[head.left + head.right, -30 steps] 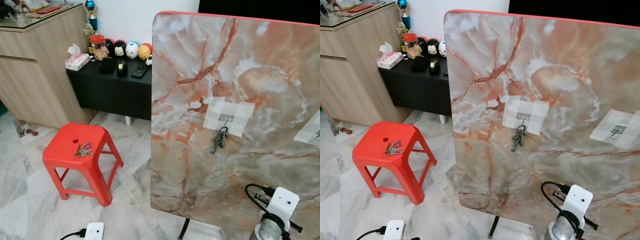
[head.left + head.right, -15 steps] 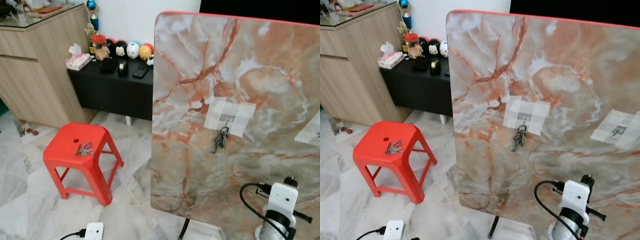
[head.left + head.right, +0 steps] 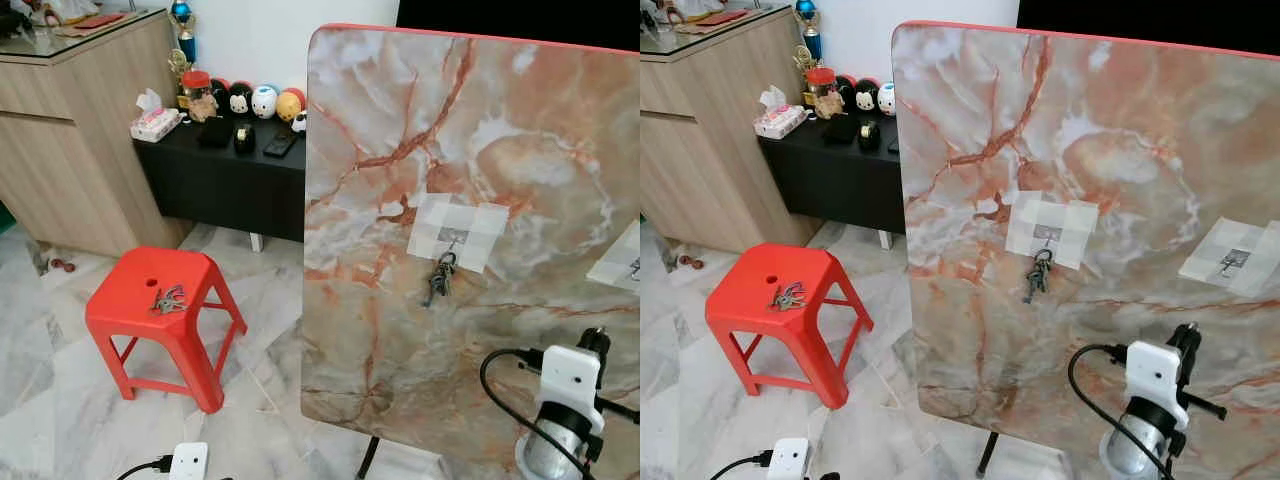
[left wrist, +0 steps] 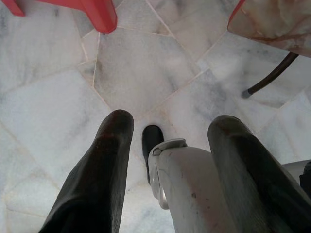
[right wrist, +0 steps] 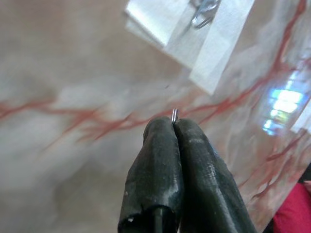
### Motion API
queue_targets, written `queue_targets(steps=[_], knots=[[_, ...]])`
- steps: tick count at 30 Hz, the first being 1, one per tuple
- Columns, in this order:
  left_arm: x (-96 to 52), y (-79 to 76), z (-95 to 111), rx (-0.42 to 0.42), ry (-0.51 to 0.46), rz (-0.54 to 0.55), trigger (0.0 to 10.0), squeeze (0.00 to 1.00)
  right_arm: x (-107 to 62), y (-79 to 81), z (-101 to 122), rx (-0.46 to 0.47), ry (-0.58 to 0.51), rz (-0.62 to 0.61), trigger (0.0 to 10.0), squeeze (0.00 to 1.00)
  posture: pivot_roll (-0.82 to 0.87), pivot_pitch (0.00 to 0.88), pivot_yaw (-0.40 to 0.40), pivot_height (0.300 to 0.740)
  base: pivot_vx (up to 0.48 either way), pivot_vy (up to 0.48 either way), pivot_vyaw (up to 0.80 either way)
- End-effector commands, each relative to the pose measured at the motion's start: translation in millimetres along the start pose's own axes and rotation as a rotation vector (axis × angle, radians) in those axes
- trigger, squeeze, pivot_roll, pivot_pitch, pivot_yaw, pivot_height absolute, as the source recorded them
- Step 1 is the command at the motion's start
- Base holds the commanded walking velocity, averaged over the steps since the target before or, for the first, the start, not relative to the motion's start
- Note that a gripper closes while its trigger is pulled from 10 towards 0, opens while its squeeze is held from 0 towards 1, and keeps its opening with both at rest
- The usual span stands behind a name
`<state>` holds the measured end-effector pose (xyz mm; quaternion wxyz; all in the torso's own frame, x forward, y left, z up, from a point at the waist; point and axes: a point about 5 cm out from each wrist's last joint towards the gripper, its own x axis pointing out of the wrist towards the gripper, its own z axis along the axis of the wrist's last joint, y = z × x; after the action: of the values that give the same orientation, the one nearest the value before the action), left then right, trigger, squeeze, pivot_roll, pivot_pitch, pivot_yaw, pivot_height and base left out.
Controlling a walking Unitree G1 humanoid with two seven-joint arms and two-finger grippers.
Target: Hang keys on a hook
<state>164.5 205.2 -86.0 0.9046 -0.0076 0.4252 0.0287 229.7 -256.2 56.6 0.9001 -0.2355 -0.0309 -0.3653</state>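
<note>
An upright marble board (image 3: 470, 180) carries two hooks on white tape patches. On the left hook (image 3: 453, 238) hangs one bunch of keys (image 3: 439, 277). The right hook (image 3: 1234, 262) is bare. Another bunch of keys (image 3: 168, 299) lies on the red stool (image 3: 150, 305). My right gripper (image 3: 1187, 334) is low at the right, pointing up at the board below the bare hook (image 5: 204, 8). It is shut, and a thin sliver of metal ring (image 5: 175, 114) sticks out between the fingertips. My left gripper (image 4: 171, 122) hangs open over the floor.
A black side table (image 3: 225, 165) with figurines and a tissue box stands behind the stool, next to a wooden cabinet (image 3: 70, 130). The board's dark leg (image 3: 368, 456) meets the marble floor. The white camera housing on my left arm shows at the front.
My right arm has swung up and to the right, bringing the shut gripper closer to the board below the bare hook. The keys on the stool and hook have not moved.
</note>
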Motion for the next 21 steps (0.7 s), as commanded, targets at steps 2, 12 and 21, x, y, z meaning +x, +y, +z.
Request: queue_targets(steps=[2,12,21], knots=[[-0.2,2.3,-2,0.006,0.019,0.007,10.0,0.00,10.1,-8.3,3,0.014,0.019,-0.073,10.0,0.00,-0.02,0.000,-0.055,0.740,0.000,0.000,0.00],[-0.1,1.5,-1,0.010,0.016,0.001,10.0,0.00,21.5,-19.2,17,0.011,-0.020,-0.121,10.0,0.00,-0.02,0.000,-0.052,0.740,0.000,0.000,0.00],[-0.4,1.1,-2,0.011,0.018,0.000,10.0,0.00,25.7,-16.0,31,0.010,-0.067,-0.110,10.0,0.00,-0.02,0.000,-0.055,0.740,0.000,0.000,0.00]])
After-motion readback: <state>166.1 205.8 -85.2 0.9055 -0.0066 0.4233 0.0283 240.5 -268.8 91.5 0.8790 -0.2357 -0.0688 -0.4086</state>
